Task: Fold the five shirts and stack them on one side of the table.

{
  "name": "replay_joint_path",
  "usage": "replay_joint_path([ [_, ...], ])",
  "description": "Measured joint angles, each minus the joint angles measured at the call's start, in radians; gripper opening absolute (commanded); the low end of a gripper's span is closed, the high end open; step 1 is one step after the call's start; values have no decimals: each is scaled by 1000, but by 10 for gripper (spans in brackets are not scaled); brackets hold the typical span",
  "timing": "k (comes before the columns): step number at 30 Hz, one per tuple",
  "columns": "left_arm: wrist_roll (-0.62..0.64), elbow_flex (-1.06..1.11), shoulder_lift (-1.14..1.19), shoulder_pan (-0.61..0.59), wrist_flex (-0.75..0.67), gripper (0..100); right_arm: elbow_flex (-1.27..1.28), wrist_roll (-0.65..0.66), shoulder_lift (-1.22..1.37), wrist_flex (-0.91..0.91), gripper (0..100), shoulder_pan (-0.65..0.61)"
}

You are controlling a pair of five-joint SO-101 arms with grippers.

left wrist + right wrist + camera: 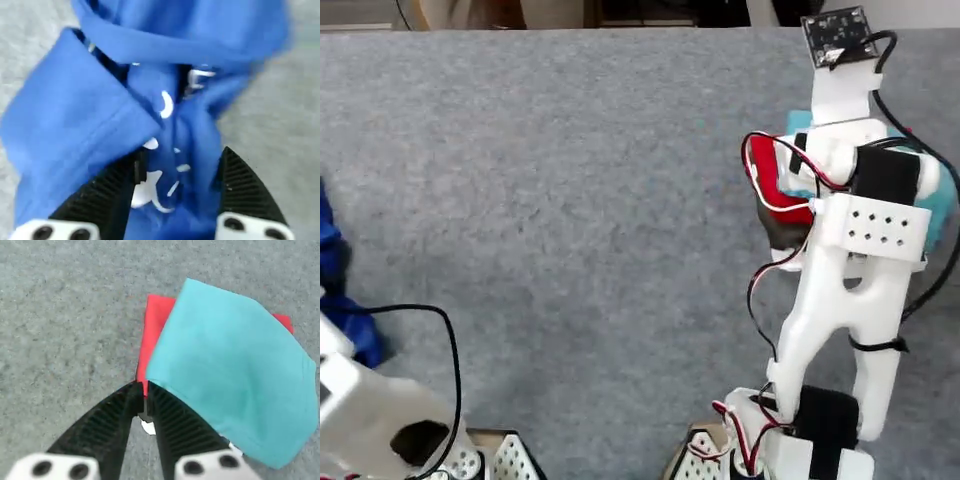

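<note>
A crumpled blue shirt (100,115) with white print lies bunched between the fingers of my left gripper (182,152), which stands open around it. In the high view the blue shirt (332,265) sits at the table's left edge, beside the left arm (370,410). A folded teal shirt (235,375) lies on top of a folded red shirt (156,325). My right gripper (144,390) is shut, its tips at the red shirt's near edge. From above, the right arm (860,240) covers most of the red shirt (765,175) and the teal shirt (942,205).
Grey carpet-like table surface (570,180) spreads wide between the two arms. Both arm bases (790,450) stand at the front edge. Cables (450,340) loop near each arm.
</note>
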Motion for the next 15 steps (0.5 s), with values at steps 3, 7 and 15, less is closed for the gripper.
replay_joint_path([
  [3,0,-31,92,9,-14,18,0,0,0,0,27,0],
  [7,0,-77,87,68,114,20,0,0,0,0,27,0],
  [15,0,190,-313,454,258,18,0,-18,60,0,27,0],
])
